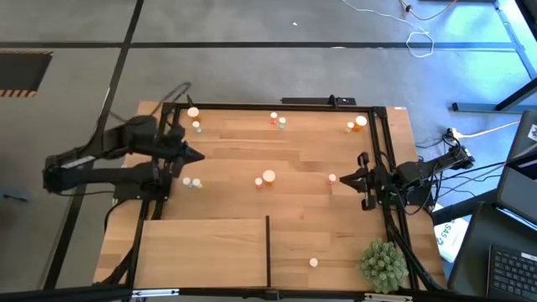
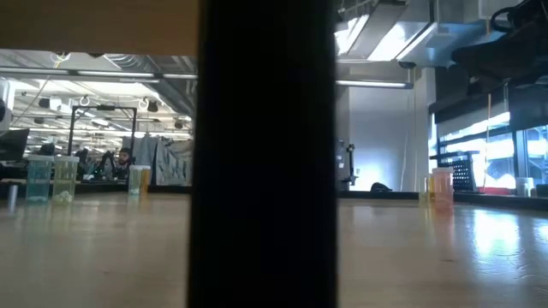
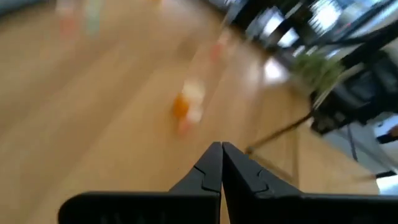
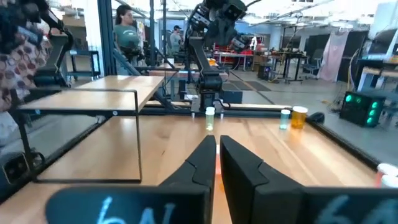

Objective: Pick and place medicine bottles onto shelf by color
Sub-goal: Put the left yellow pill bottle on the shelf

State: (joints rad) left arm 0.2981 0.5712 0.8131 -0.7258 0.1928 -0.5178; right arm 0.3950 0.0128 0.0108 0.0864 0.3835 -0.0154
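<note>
Small white-capped medicine bottles stand scattered on the planked tabletop: an orange one far left, a pair far middle, a pair far right, two pale ones, two mid-table and one near the front. The shelf, a pale board with a dark divider, lies at the near left. My left gripper is shut, raised over the table's left side. My right gripper is shut and level at the right side, its tips higher than a small bottle. My right gripper's shut fingertips stand higher than the small bottle, pointing level from the table's right side. They do not touch it; in the right wrist view the fingers hide it.
A spiky green plant ball sits at the near right corner. A dark frame runs along the table's edges. In the low view a dark upright blocks the middle. People show in the room beyond in the right wrist view.
</note>
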